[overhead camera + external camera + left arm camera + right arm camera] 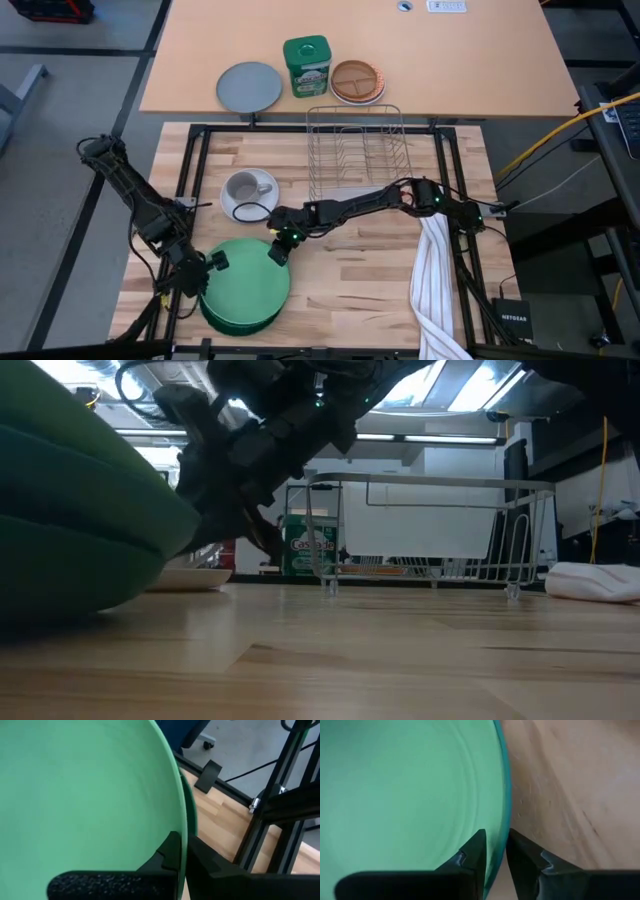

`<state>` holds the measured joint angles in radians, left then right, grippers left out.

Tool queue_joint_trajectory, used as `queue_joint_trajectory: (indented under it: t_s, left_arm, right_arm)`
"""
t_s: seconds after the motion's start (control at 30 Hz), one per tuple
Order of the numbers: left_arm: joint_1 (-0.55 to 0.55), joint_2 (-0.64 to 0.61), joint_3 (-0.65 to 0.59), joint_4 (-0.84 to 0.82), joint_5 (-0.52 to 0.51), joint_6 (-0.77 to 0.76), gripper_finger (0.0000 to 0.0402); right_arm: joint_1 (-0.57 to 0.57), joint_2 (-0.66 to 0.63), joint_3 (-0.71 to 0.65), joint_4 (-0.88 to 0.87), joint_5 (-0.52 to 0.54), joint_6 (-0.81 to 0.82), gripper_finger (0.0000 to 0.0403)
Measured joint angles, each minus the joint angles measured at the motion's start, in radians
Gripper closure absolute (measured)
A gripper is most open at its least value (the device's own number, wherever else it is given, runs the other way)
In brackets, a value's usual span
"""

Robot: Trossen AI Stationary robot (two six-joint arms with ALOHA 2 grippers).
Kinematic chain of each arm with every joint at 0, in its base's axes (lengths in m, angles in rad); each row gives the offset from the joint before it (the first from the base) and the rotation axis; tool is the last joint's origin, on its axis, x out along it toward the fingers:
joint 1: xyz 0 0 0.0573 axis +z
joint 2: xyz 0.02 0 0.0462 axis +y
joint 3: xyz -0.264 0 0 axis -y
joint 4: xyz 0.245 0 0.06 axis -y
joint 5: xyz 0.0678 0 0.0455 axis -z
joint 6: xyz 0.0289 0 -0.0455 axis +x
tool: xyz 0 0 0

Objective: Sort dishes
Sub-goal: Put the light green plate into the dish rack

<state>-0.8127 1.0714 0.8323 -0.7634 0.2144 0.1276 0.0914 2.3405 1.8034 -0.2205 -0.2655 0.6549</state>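
Note:
A stack of round green plates (243,290) lies near the table's front left, with a light green plate (80,795) on top and a teal rim (508,795) showing under it. My left gripper (208,268) is shut on the top plate at the stack's left edge. My right gripper (278,250) is shut on the plate at its far right edge. The stack fills the left of the low view (70,530). A small grey mug (243,187) stands on a white saucer (262,205) beyond the stack. My left gripper pinches the light green plate's rim (183,827) on the plate's left side, one finger over the plate's face and one outside the rim. The fingers come from the table's left. My right gripper pinches the plate's rim (496,827) on its far right side, one finger (475,850) over the face and one (520,850) outside. It slants down from the far right. I cannot tell whether the teal rim is in the hold too.
A wire dish rack (355,150) stands at the table's far middle. A white striped towel (435,280) hangs over the right front. On the farther table are a flat grey plate (250,87), a green canister (306,66) and a brown orange-rimmed plate (357,82).

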Motion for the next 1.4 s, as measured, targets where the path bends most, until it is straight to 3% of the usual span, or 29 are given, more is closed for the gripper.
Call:
queue_joint_trajectory:
  t_s: [0.6,0.8,1.17,1.4]
  left_arm:
    - [0.0,-0.003,0.027,-0.001,-0.011,-0.049,0.0401]
    - [0.001,-0.009,0.027,0.068,-0.018,-0.064,0.0402]
    - [0.004,-0.117,0.027,0.136,-0.24,-0.142,0.0401]
    - [0.004,-0.183,0.027,0.202,-0.281,-0.186,0.0401]
  right_arm:
    - [0.0,-0.106,0.002,-0.015,0.095,-0.273,0.0329]
    - [0.0,-0.143,0.002,-0.022,0.137,-0.345,0.0329]
    - [0.004,-0.245,0.002,-0.124,0.17,-0.557,0.0329]
    - [0.029,-0.313,0.002,-0.186,0.173,-0.69,0.0329]
